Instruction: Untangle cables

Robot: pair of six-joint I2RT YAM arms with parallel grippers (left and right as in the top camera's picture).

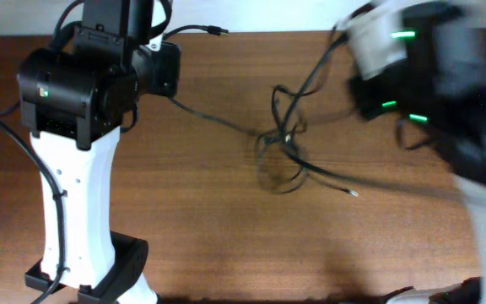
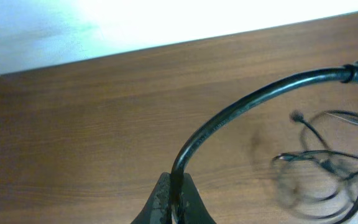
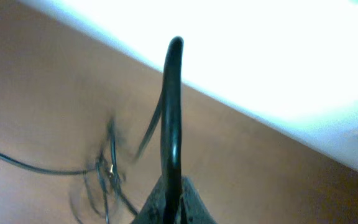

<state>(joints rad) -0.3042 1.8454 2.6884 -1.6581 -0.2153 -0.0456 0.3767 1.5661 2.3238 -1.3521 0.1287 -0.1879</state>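
Left gripper (image 2: 174,200): fingers pinched shut on a smooth, round black strand of the cables (image 2: 241,107), which arches away rightward. Right gripper (image 3: 173,200): likewise clamped on a glossy black strand standing upright. The thin looped tangle lies on the wood-grain table (image 1: 209,228) between both grippers, joined to each by the strand it holds.
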